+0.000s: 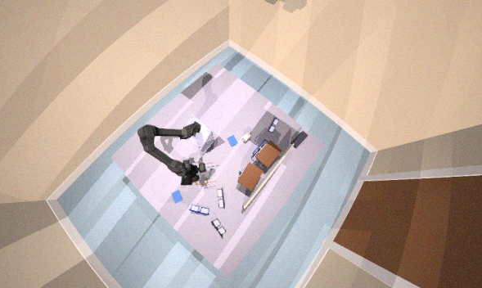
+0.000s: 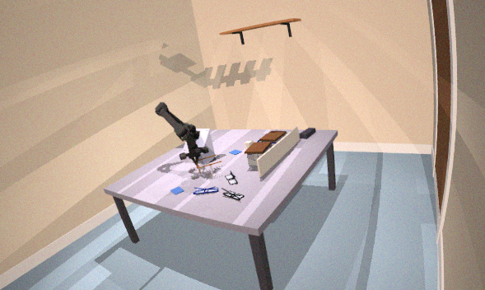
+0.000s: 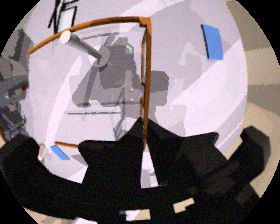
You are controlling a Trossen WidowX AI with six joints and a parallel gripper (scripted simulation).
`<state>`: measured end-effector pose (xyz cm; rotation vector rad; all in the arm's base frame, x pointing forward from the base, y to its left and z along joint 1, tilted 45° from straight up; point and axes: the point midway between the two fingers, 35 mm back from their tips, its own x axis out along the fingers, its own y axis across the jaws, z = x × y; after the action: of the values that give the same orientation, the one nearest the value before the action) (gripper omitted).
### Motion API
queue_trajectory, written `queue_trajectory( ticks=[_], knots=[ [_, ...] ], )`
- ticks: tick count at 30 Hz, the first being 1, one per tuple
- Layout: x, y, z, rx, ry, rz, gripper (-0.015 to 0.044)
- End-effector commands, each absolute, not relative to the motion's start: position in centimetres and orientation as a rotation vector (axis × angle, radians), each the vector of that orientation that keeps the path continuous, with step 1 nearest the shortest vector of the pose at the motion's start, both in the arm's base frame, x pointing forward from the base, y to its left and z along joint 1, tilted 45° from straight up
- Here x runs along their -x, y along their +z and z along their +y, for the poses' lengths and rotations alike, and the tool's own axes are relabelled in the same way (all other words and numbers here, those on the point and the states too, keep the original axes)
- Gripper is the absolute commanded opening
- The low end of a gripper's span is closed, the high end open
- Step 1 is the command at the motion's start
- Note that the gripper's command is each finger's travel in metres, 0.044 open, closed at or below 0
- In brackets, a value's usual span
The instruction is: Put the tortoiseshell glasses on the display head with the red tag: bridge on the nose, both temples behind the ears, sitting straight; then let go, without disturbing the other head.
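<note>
My gripper [image 1: 198, 175] [image 2: 198, 164] [image 3: 141, 120] is shut on the front frame of the tortoiseshell glasses [image 3: 147, 75]. The glasses are held above the table. Their open temples show in the top view as thin orange lines, and one temple [image 2: 212, 164] shows in the exterior view. In the wrist view the upper temple passes close to the top of a pale upright post [image 3: 84, 47]. A small red spot [image 3: 24, 87] shows among grey shapes at the wrist view's left edge. I cannot make out either display head clearly; the brown boards may hide them.
Two brown boards [image 1: 268, 155] [image 2: 258, 147] stand before a cream panel [image 1: 266, 179] [image 2: 278, 153]. White-lensed glasses [image 1: 220, 198], blue glasses [image 1: 199, 209] [image 2: 206, 190] and black glasses [image 1: 218, 229] [image 2: 233, 194] lie on the table. A white tilted block [image 1: 204, 137] stands behind the gripper.
</note>
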<state>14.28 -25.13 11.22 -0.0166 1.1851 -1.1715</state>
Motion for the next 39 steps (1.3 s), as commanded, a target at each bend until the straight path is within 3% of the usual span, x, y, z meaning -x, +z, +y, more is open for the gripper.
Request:
queue_trajectory(
  ticks=[1, 20, 39],
  knots=[
    [-14.7, 11.5, -25.4, 0.017, -1.167, 1.183, 0.0000],
    [-15.6, 15.9, -21.4, 0.014, -1.165, 1.183, 0.0000],
    [-20.8, 12.7, -17.7, -0.124, -1.192, 1.078, 0.0000]
  ],
)
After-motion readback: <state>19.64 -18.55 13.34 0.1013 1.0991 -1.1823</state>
